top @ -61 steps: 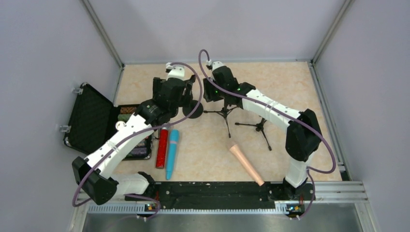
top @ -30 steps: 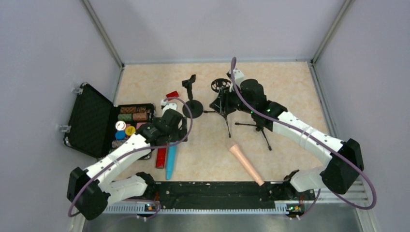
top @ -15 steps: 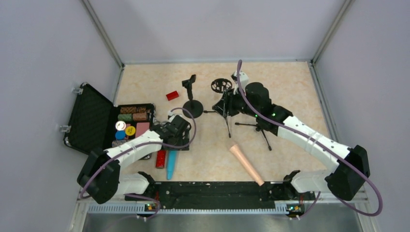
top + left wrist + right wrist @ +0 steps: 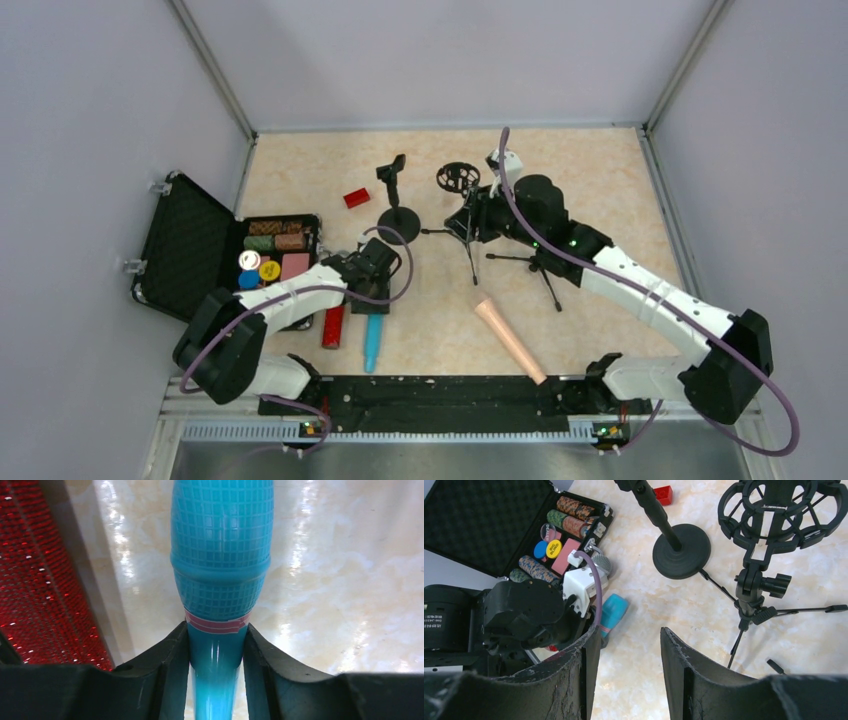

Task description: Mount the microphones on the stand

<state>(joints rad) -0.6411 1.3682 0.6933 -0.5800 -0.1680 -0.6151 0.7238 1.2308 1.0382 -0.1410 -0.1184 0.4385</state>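
Microphone (image 4: 220,555), cyan-blue, in tight grip of left claw (image 4: 215,632); right claw (image 4: 629,635) partly open, empty.

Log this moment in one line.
left gripper: shut on blue mic | right gripper: open, empty, by tripod stand | red mic, pink mic: on table, unattached

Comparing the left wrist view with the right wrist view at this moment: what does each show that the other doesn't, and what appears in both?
Only left wrist: the contact itself, the left gripper closed on the cyan microphone at its pink band. Only right wrist: the open case of poker chips, the round-base stand, the shock-mount tripod stand, the small red block, the right gripper open and empty. Both: the cyan microphone, the red microphone (glittery body in one, grey mesh head in the other), the marbled table.
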